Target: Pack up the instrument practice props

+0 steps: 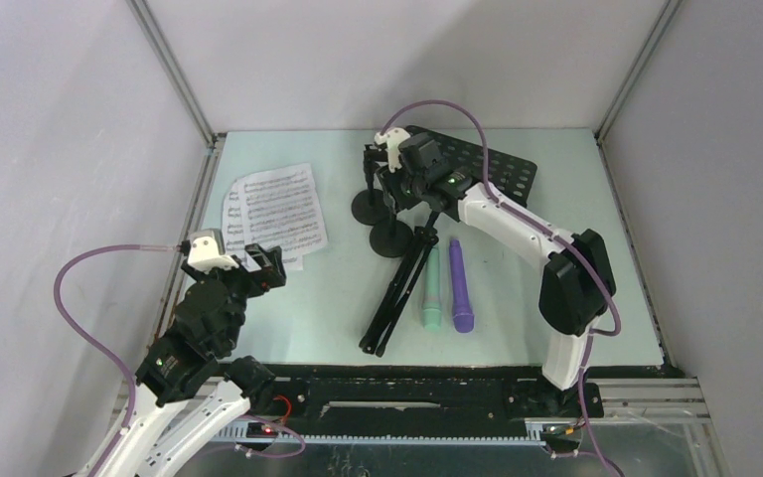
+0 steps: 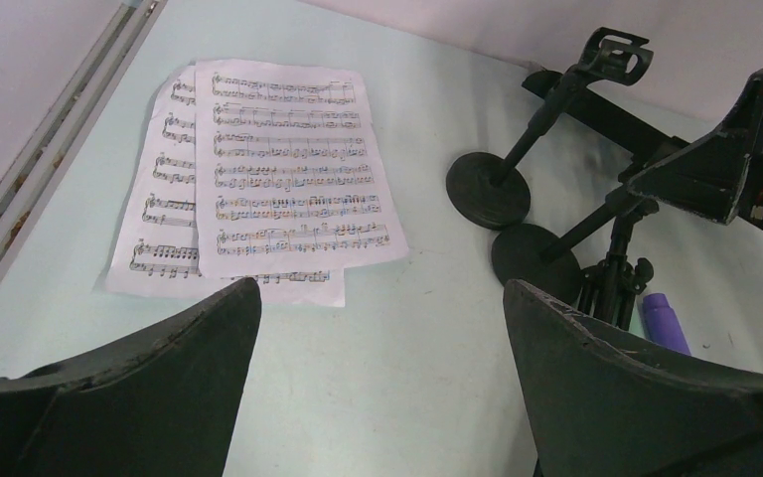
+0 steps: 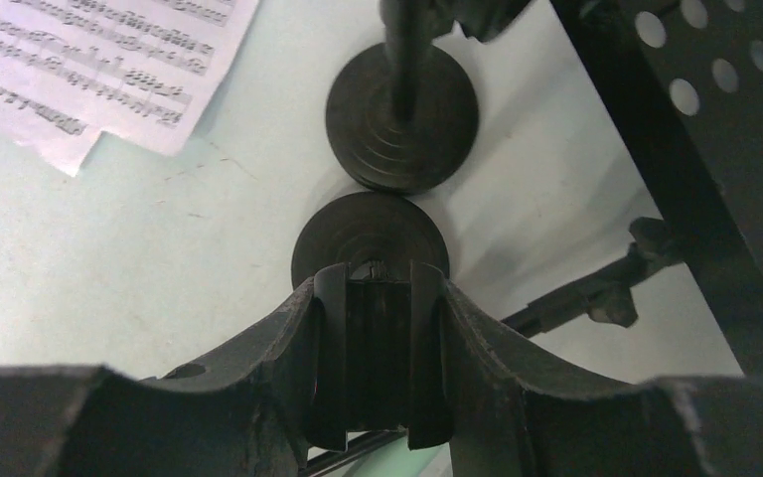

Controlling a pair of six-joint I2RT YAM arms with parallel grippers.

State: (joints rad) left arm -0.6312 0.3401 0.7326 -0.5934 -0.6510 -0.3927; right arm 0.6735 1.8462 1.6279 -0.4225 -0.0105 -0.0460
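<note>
A: What is the right tool (image 3: pixel 380 298) doing?
B: Its jaws are clamped on the U-shaped clip of one black mic holder (image 3: pixel 370 243). That holder's round base shows just beyond the fingertips in the wrist view.
A: And the second mic holder (image 3: pixel 402 117)?
B: Directly above it in that view, with the two bases close together. In the overhead view both sit at upper centre.
A: What crowds the grip?
B: The music stand (image 1: pixel 497 167) lies flat right behind. Its perforated plate is at upper right, and its folded legs run down to lower centre, passing just beside the held holder's base.
A: The microphones?
B: The mint-green microphone (image 1: pixel 431 293) and the purple microphone (image 1: pixel 460 288) lie side by side just right of those legs, on the counter (image 1: pixel 338 298).
A: The left tool (image 2: pixel 382 298)?
B: Jaws wide apart with nothing between them, at lower left of the overhead view. The sheet-music pages (image 2: pixel 288 169) lie overlapped just beyond its fingertips, well apart from the holders.
</note>
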